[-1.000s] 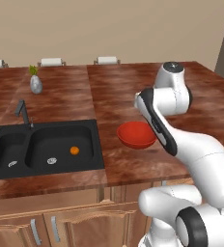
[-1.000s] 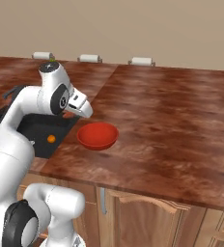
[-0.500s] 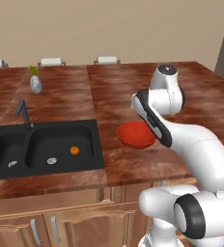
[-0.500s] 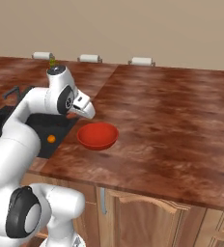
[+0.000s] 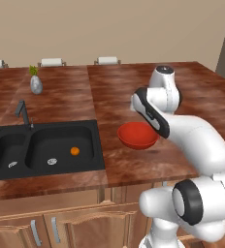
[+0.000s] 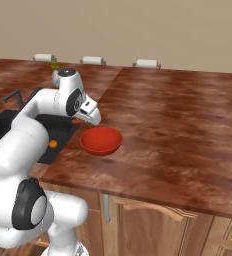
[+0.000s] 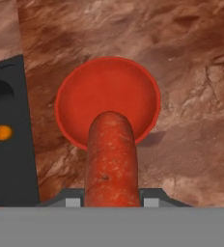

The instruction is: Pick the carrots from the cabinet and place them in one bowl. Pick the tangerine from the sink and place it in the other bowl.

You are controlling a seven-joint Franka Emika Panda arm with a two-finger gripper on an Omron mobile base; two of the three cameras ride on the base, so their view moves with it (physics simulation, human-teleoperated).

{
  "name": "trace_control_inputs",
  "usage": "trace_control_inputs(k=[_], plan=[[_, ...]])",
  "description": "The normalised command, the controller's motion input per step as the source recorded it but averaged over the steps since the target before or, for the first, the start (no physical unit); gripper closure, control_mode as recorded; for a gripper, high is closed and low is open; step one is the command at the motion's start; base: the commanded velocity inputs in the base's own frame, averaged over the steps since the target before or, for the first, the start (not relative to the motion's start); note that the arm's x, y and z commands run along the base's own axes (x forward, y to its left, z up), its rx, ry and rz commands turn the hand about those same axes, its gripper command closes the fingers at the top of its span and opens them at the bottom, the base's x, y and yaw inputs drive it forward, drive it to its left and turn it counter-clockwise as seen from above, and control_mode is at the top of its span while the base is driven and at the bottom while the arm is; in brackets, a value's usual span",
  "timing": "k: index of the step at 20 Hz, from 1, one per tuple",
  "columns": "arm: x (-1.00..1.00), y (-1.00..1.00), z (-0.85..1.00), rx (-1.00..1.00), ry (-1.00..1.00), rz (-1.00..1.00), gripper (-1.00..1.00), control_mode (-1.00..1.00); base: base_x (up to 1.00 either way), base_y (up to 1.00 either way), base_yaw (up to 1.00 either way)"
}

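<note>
My gripper (image 7: 109,200) is shut on a dark reddish-orange carrot (image 7: 109,159), which sticks out between the fingertips (image 7: 73,202). Directly below it sits the glossy red bowl (image 7: 80,91) on the brown counter, with nothing lying in it. From the base, the hand (image 6: 90,112) hovers just above the back left rim of the red bowl (image 6: 102,141), and the same bowl (image 5: 137,135) sits right of the sink. The tangerine (image 5: 74,151) lies in the right basin of the black sink (image 5: 17,150). The other bowl is out of view.
A thin dark faucet (image 5: 22,111) stands behind the sink. A grey vase with a green sprig (image 5: 35,83) is further back on the counter. The brown countertop (image 6: 178,120) stretches wide to the right of the bowl. Wooden drawers run below the counter's front edge.
The arm has shifted slightly to the left over the red bowl, carrying the carrot with it. The grip looks the same and the bowl and tangerine have not moved.
</note>
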Motion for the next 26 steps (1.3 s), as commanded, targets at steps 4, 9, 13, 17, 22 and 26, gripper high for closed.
trace_control_inputs(k=[4,9,13,17,22,26], plan=[[0.19,0.00,-0.19,0.00,0.02,0.00,1.00,-1.00,0.00,0.00,0.00],[0.17,0.00,-0.19,0.00,0.00,0.00,1.00,-1.00,0.00,0.00,0.00],[0.14,0.00,-0.19,0.00,0.00,0.00,1.00,-1.00,0.00,0.00,0.00],[0.09,0.00,-0.19,0.00,0.00,0.00,1.00,-1.00,0.00,0.00,0.00],[0.05,-0.01,-0.18,0.00,0.00,0.00,1.00,-1.00,0.00,0.00,0.00],[0.05,-0.04,-0.16,0.00,0.00,0.00,1.00,-1.00,0.00,0.00,0.00]])
